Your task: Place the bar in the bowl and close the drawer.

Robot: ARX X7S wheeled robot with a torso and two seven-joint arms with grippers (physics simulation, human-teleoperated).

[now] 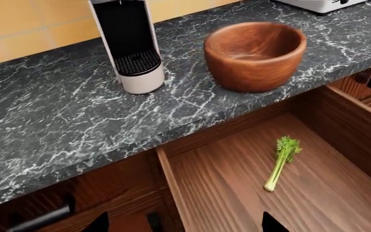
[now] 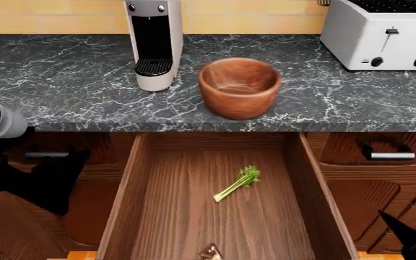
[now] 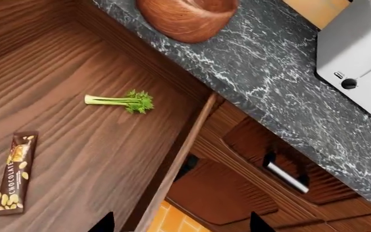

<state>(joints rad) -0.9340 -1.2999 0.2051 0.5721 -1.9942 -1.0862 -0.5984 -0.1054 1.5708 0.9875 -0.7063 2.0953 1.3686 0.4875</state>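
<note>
The drawer [image 2: 123, 195] is pulled wide open under the counter. The chocolate bar [image 3: 15, 174] lies flat on the drawer floor near the front; in the head view only its tip [image 2: 210, 252] shows at the bottom edge. The empty wooden bowl [image 2: 238, 86] stands on the counter above the drawer, and shows in the left wrist view [image 1: 255, 55] too. My left gripper [image 1: 184, 224] is open and empty, over the drawer's left wall. My right gripper [image 3: 181, 223] is open and empty, over the drawer's right wall [image 3: 172, 164], well apart from the bar.
A green celery stalk [image 2: 238, 184] lies mid-drawer. A coffee machine [image 2: 154, 43] stands left of the bowl and a white toaster [image 2: 381, 32] at the back right on the dark marble counter [image 2: 71, 81]. Small drawers with silver handles [image 2: 392, 156] flank the open drawer.
</note>
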